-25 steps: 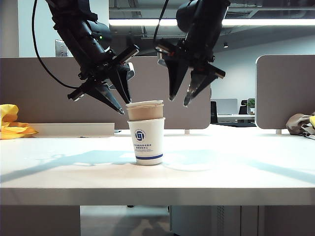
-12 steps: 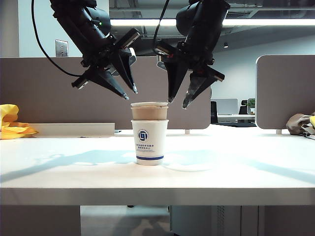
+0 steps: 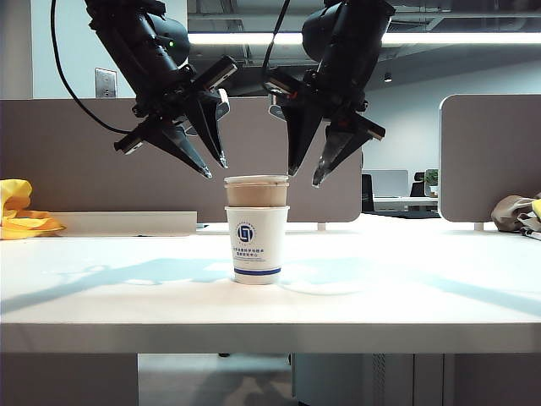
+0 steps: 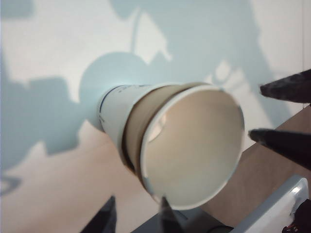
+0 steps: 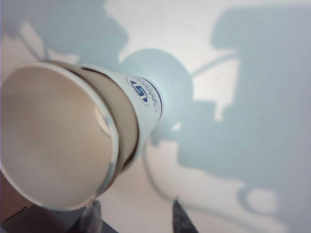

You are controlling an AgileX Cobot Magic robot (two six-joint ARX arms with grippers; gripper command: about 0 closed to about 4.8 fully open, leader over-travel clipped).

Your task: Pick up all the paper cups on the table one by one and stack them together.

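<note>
The paper cups stand nested in one upright stack at the middle of the table [image 3: 423, 288]. The outer one is white with a blue logo [image 3: 256, 245], the brown cup [image 3: 256, 195] sits inside it, and a white rim [image 3: 256, 179] tops it. My left gripper [image 3: 215, 168] hangs open and empty just above and left of the rim. My right gripper [image 3: 303, 178] hangs open and empty above and right of it. The left wrist view shows the stack's mouth [image 4: 194, 145] beyond my left gripper [image 4: 138, 200]. The right wrist view shows the stack [image 5: 53, 141] beside my right gripper [image 5: 135, 202].
Grey partition panels [image 3: 84, 152] close the back of the table. A yellow cloth [image 3: 21, 211] lies at the far left and a crumpled bundle [image 3: 516, 211] at the far right. The thick front edge [image 3: 270, 337] runs along the near side.
My left gripper has lifted off the stack's rim and hangs above it, to the left. The stack shifted slightly right and now stands free. The right gripper stayed put.
</note>
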